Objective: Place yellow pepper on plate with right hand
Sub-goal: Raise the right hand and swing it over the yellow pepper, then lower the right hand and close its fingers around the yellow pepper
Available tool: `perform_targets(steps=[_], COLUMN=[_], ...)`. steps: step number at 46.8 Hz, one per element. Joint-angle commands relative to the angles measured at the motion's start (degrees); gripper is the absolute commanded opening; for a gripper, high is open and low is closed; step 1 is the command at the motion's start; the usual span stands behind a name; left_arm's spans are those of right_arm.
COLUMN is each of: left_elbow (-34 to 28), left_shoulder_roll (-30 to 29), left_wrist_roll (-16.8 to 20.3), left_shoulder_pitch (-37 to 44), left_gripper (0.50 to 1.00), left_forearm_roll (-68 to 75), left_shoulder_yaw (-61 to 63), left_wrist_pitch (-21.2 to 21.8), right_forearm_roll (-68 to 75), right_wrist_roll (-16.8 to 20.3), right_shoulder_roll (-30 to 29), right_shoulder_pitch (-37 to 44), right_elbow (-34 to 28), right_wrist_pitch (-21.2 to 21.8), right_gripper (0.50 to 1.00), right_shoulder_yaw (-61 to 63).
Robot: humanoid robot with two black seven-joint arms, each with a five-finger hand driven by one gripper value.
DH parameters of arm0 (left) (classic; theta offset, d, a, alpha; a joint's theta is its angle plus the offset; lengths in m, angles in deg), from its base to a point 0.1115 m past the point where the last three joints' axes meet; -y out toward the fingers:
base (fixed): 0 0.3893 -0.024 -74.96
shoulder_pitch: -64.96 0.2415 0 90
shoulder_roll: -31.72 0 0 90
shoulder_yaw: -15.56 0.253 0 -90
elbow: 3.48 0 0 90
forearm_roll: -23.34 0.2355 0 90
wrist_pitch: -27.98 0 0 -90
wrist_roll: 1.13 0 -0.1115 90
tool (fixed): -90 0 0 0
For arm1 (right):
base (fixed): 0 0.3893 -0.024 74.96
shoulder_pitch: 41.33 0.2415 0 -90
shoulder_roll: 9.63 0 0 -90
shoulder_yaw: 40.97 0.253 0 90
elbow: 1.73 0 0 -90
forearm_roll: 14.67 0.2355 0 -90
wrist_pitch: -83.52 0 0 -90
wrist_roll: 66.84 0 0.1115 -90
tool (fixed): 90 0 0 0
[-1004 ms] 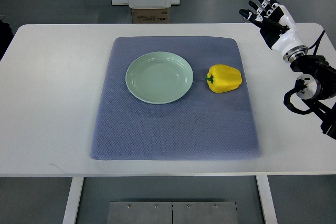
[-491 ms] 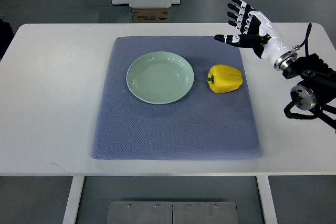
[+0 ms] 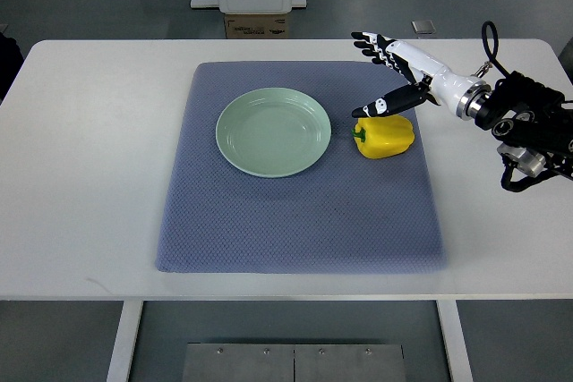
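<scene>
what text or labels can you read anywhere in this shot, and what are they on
No text can be read here.
Cardboard box beyond the table's far edge: dark print on its face, too small and blurred to read.
Yellow pepper, plate, blue mat, white table: no writing.
Right hand: black and white markings only, no lettering.

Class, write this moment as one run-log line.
phase: reach | right hand: open, above pepper, no grasp | pepper: on mat, right of plate | plate: empty | left hand: out of view
</scene>
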Motion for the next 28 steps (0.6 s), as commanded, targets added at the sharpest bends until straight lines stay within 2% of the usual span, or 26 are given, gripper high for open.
perform_targets(steps=[1,11,28], left_elbow=[-0.01,-0.01,-0.01], left_shoulder_roll=[0.00,0.00,0.00], left_wrist_roll=[0.01,0.01,0.01], left_shoulder_pitch=[0.00,0.00,0.00], left_gripper=[1.000,1.000,1.000], left_forearm_roll=[0.01,0.01,0.01], left_shoulder_yaw=[0.00,0.00,0.00], left_wrist_pitch=[0.01,0.01,0.01], right_forearm_roll=[-2.65,-4.67,-5.03], right_wrist_roll=[0.11,0.03,0.11], right_shoulder_roll=[-0.52,-1.40,-6.49], right_shoulder_pitch=[0.48,5.05,4.88], right_elbow=[0.80,0.98,6.25], right_wrist_pitch=[-0.14,-0.31,-1.36], right_gripper=[0.995,0.998,0.998], right_shoulder_yaw=[-1.55,-12.54,-18.87])
